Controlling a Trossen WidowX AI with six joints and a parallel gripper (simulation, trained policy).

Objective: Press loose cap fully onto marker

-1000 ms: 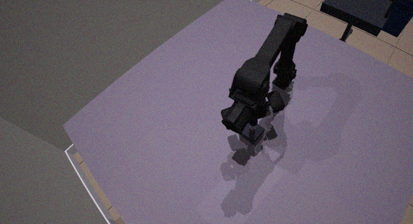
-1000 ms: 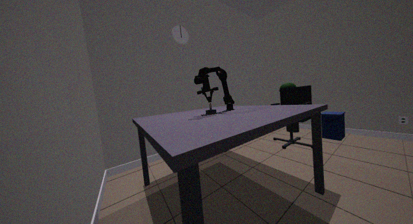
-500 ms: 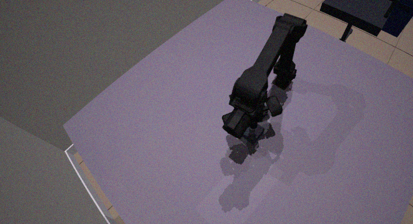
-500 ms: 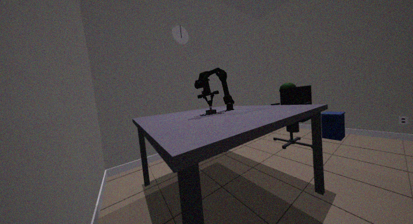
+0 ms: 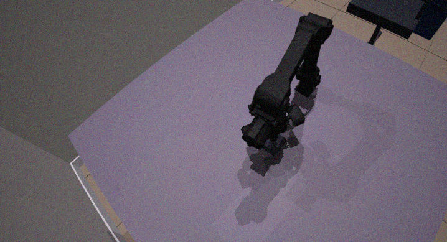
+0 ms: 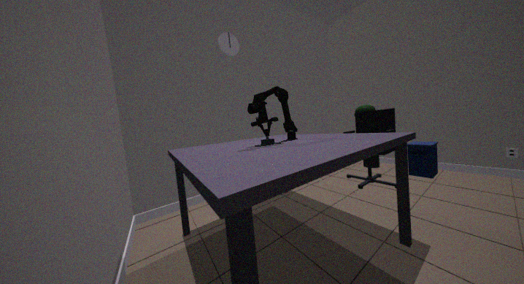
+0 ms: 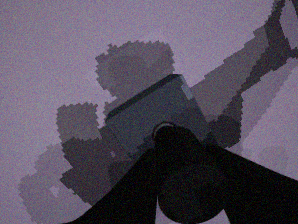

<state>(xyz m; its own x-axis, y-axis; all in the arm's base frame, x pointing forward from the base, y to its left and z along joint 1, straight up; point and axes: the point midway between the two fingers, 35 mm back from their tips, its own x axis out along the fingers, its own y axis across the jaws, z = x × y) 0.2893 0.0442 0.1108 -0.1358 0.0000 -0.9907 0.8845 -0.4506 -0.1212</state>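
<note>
The dark blue-grey holder block (image 5: 275, 144) (image 6: 268, 142) (image 7: 150, 107) sits on the table. My gripper (image 6: 267, 134) (image 7: 180, 153) is shut on the dark cap (image 7: 173, 135), low over the block, pointing down. In the wrist view the cap covers most of the marker (image 7: 161, 124), of which only a thin pale curved rim shows beside it. The cap is over or around the marker's top; how far down it sits cannot be told. In the top view the arm hides the fingertips, the cap and the marker.
The purple table (image 5: 175, 115) (image 6: 256, 165) carries the arm, whose base stands behind the block. Dark shadows of the arm lie around the block. An office chair (image 5: 384, 13) (image 6: 371, 161) and a blue cabinet (image 6: 422, 159) stand beyond the table.
</note>
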